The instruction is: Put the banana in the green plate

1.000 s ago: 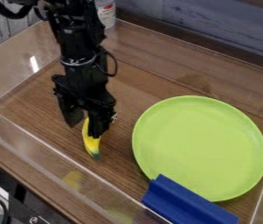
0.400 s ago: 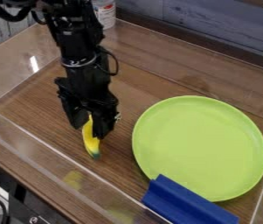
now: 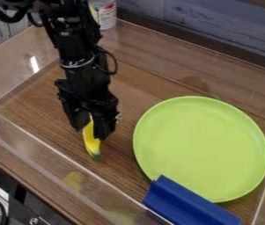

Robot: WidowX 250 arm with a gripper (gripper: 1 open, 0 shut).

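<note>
We see the end effector (image 3: 89, 124) pointing straight down over the wooden surface (image 3: 158, 66), its two dark fingers (image 3: 104, 119) set apart on either side of the banana's (image 3: 91, 141) upper end — whether they actually press on it we cannot tell. The banana lies on the surface directly under the end effector, its lower greenish tip poking out below the fingers toward the near edge. The green plate (image 3: 202, 146) sits to the right of it, near but not touching — and a dark blue ridged block (image 3: 187, 204) overlaps the plate's front rim.
</note>
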